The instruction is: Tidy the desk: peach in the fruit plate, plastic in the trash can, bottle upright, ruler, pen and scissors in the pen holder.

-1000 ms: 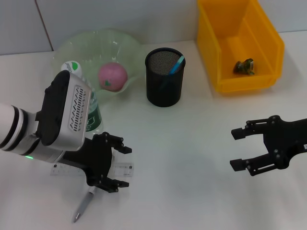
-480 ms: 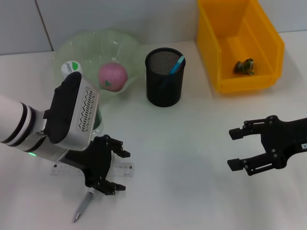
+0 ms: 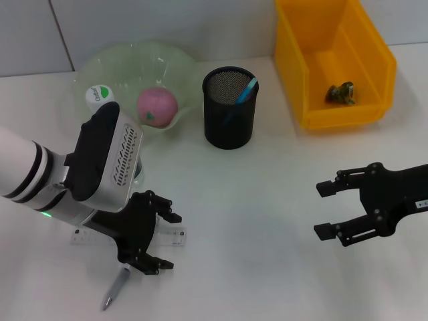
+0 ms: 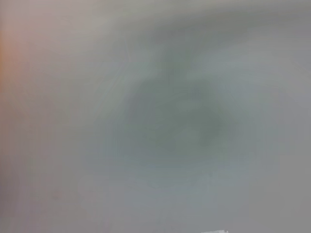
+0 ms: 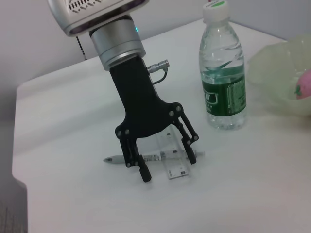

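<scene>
Peach, pink and round (image 3: 157,105), sits in the green glass plate (image 3: 175,63) at upper left, and the clear water bottle (image 5: 222,73) stands up. Left gripper (image 3: 159,241), wide open and empty, hangs over the clear ruler (image 5: 173,158) and grey pen (image 3: 114,289) at lower left. Right gripper (image 3: 333,210) waits open at right.

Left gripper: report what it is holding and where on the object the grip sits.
Nothing is held. The left gripper is open, its fingers straddling the pen and the clear ruler, which both lie flat on the desk. The right gripper is open and empty.
</scene>
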You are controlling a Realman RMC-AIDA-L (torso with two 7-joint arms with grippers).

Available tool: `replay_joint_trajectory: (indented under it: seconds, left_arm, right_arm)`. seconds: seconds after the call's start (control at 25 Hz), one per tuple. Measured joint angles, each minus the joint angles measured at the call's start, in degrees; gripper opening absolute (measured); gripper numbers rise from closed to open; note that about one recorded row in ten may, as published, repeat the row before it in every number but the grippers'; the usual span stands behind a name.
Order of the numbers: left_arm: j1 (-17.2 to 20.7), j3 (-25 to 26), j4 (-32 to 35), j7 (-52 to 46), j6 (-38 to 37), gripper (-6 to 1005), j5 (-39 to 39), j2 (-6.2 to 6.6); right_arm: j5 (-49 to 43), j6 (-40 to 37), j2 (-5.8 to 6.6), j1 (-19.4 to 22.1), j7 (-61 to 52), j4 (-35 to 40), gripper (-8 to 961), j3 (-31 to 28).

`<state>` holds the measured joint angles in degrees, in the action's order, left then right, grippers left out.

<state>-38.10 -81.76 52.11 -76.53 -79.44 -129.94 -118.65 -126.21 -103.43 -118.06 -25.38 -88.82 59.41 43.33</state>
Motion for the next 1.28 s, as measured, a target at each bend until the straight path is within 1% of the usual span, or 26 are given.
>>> replay_joint_trajectory:
  seconds: [0.52, 0.92, 1.28]
  left_arm:
    - [-0.4, -0.2, -0.6, 0.0, -1.1, 787, -1.0, -0.07]
    - [-0.3, -0.2, 0.8, 0.1, -1.5, 787, -1.0, -0.09]
    - [-2.2, -1.0, 0.2, 0.8, -1.6, 787, -2.7, -0.09]
  right_arm:
    - [-1.0, 1.3, -0.07, -0.2, -0.4, -0.4, 834, 0.0]
    - [-1.2, 1.4, -0.06, -0.2, -0.4, -0.4, 834, 0.0]
    - [-1.3, 1.3, -0.06, -0.3, -1.1, -0.1, 834, 0.0]
